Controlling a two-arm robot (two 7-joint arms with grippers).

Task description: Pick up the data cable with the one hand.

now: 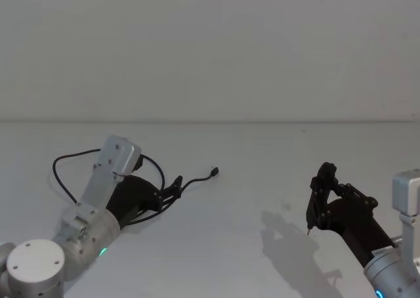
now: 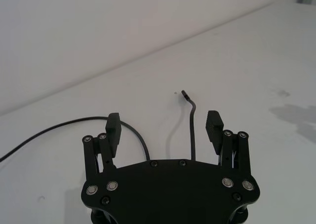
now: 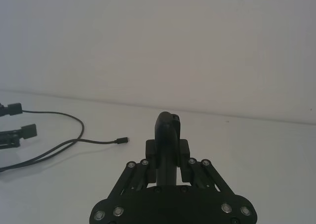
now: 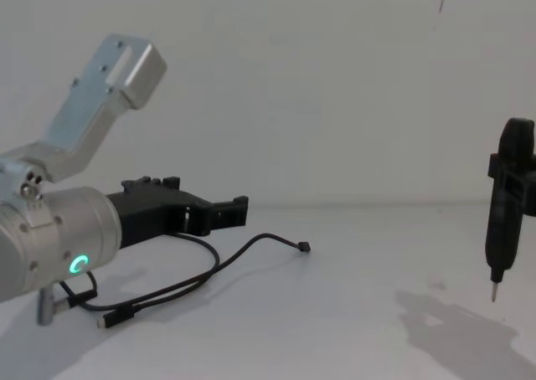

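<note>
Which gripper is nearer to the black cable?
The left. The left gripper is open just above the cable, one strand between its fingers. The right gripper, shut on a dark tool, is far to the right.

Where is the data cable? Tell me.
Head view: the data cable lies on the table's left, beneath the open left gripper; the right gripper holds a pen-like tool far right.
</note>
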